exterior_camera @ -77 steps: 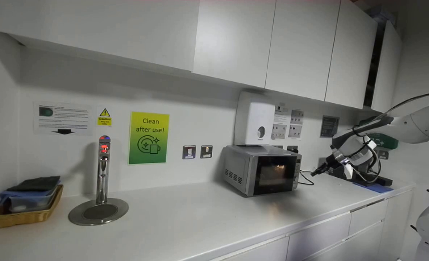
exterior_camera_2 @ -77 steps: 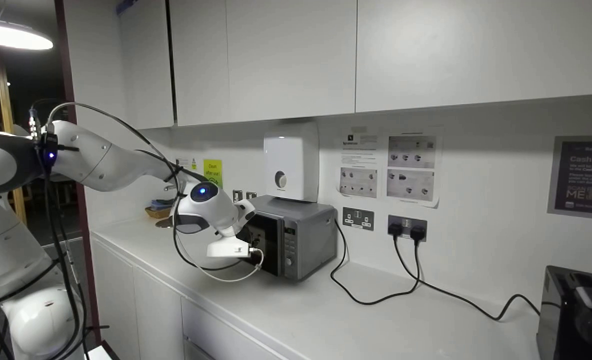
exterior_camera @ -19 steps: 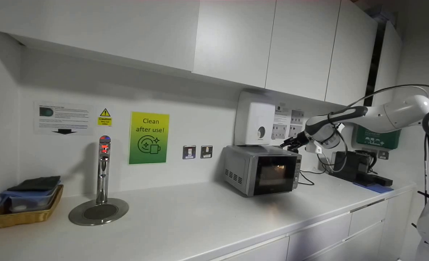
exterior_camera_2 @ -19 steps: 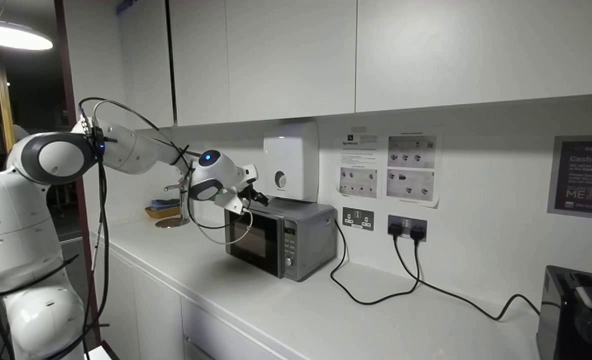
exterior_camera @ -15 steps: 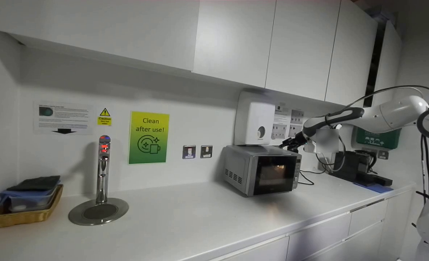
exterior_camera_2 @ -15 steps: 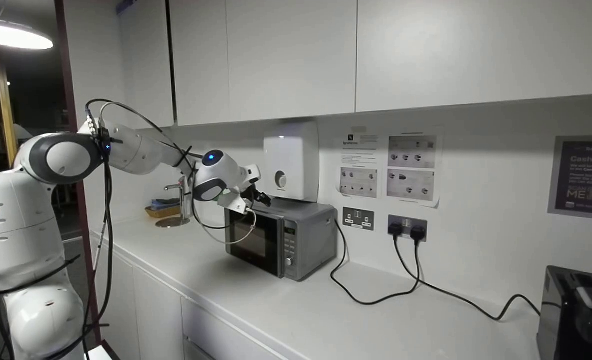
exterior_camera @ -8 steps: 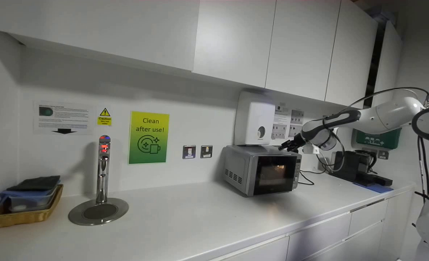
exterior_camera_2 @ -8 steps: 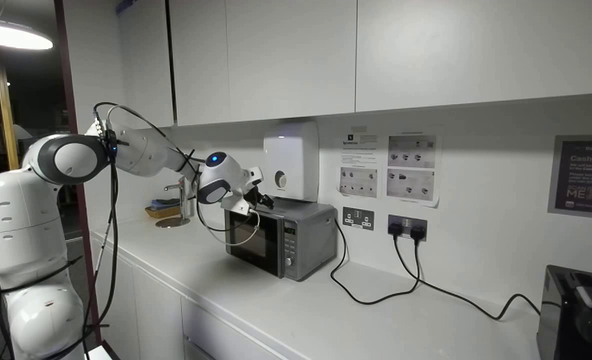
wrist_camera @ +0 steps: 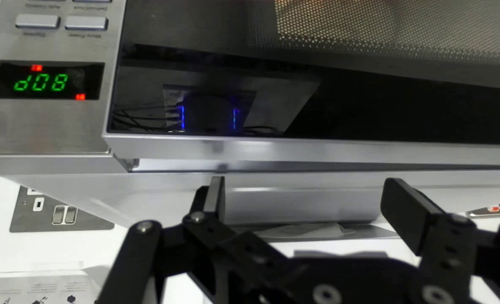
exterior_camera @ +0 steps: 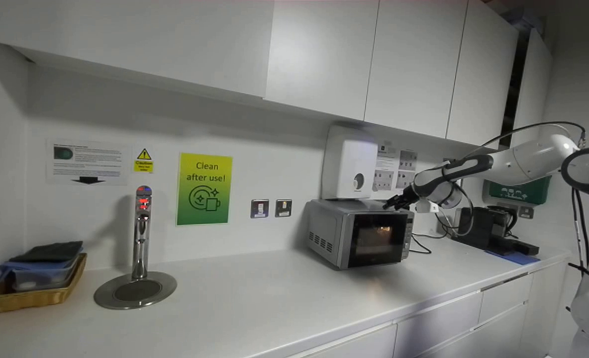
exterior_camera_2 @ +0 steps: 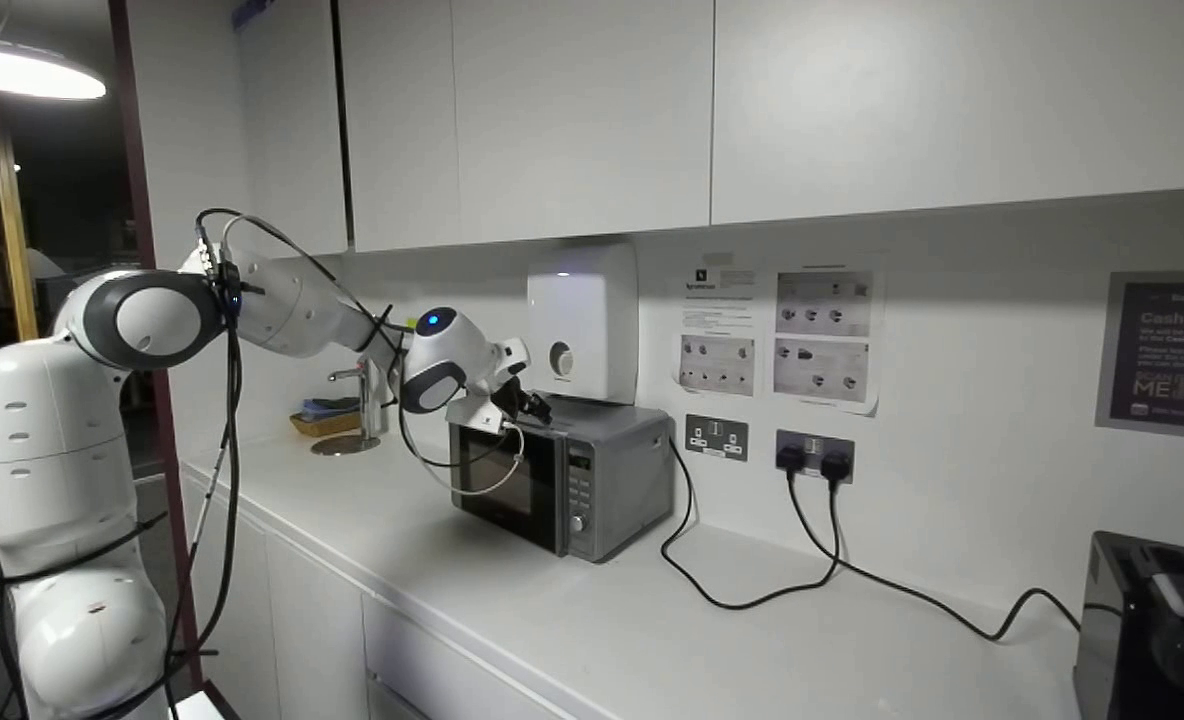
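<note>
One grey microwave [exterior_camera_2: 627,480] stands on a white surface [exterior_camera: 249,298], probably sited for the wall sockets [exterior_camera_2: 716,437] nearby, with one gripper [wrist_camera: 302,198], jaws spread wide and empty, just by the microwave's upper front edge.

Arched arm [exterior_camera_2: 157,320], down-tilted wrist [exterior_camera_2: 452,345], claw [wrist_camera: 305,198] spread wide

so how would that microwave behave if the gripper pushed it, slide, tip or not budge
The microwave is probably heavy and stiff, given how bulky and metal-looking it is. Broad and squat, standing on the counter, it would likely slide sooner than tip. Its smooth, shiny finish may be slippery against the gripper.
</note>
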You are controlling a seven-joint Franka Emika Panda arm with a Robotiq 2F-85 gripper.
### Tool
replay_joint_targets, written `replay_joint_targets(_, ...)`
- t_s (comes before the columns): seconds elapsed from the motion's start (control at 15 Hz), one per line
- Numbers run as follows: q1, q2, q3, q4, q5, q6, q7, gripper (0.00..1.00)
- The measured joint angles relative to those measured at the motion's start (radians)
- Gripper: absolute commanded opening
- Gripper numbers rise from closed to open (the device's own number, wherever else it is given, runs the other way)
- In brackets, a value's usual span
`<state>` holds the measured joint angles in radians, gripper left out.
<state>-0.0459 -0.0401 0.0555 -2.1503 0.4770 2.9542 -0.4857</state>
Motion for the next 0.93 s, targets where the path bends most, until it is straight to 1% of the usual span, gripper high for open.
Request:
replay_joint_targets(0.2,-0.007,0.005,-0.002,0.000,-0.021,0.000,0.011,1.00)
replay_joint_targets(0.93,-0.009,0.005,-0.008,-0.012,-0.023,0.000,0.008,1.00)
